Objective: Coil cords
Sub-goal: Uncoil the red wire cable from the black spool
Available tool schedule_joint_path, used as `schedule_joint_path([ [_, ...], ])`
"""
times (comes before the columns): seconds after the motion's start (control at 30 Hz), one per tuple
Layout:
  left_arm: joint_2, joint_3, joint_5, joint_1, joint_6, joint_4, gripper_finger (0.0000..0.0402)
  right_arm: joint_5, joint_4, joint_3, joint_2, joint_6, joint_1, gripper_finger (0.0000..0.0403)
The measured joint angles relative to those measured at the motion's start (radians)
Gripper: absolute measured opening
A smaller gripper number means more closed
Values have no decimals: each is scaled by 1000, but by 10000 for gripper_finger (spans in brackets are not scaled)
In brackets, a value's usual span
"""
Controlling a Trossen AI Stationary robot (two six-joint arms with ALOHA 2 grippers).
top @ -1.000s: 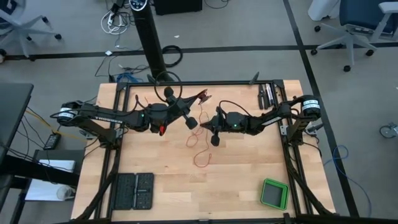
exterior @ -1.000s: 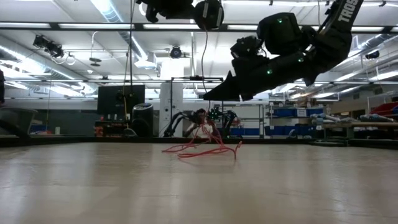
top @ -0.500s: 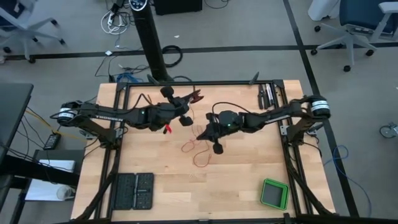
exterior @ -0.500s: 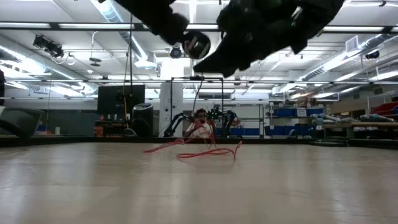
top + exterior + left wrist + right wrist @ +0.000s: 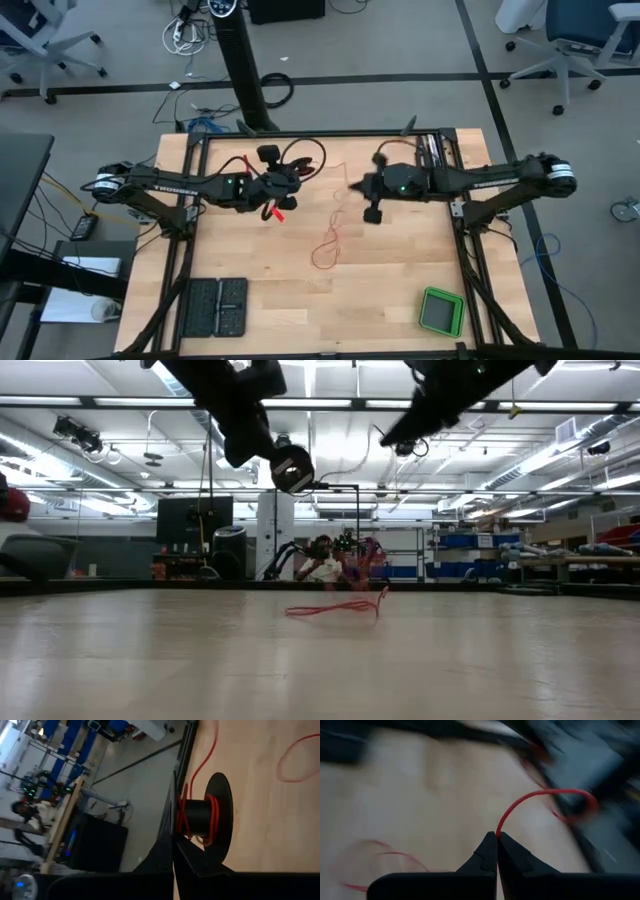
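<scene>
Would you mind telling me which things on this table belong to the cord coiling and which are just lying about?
In use:
- red cord, pinched in the right gripper
- black spool with cord wound on it, held by the left gripper

Lying about:
- green box
- two black trays
- dark tools at the far edge
</scene>
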Motion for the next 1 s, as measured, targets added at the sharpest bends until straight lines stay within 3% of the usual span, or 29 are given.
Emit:
schedule_joint_path([
  [0.17,0,0,56,0,-83,76,0,205,-237,0,-25,181,-52,0],
  [0.43,0,0,208,1,-178,435,0,129,-309,-3,79,201,-115,0],
  [0.5,0,0,192,4,-198,535,0,65,-279,-3,118,170,-116,0],
  [0.6,0,1,125,15,-180,621,0,-120,-205,-3,171,94,-99,0],
  [0.77,0,0,-83,34,-9,607,0,-434,-79,-3,216,7,-40,0],
  [1.0,0,1,-267,89,100,504,0,-697,44,-3,188,-83,31,0],
])
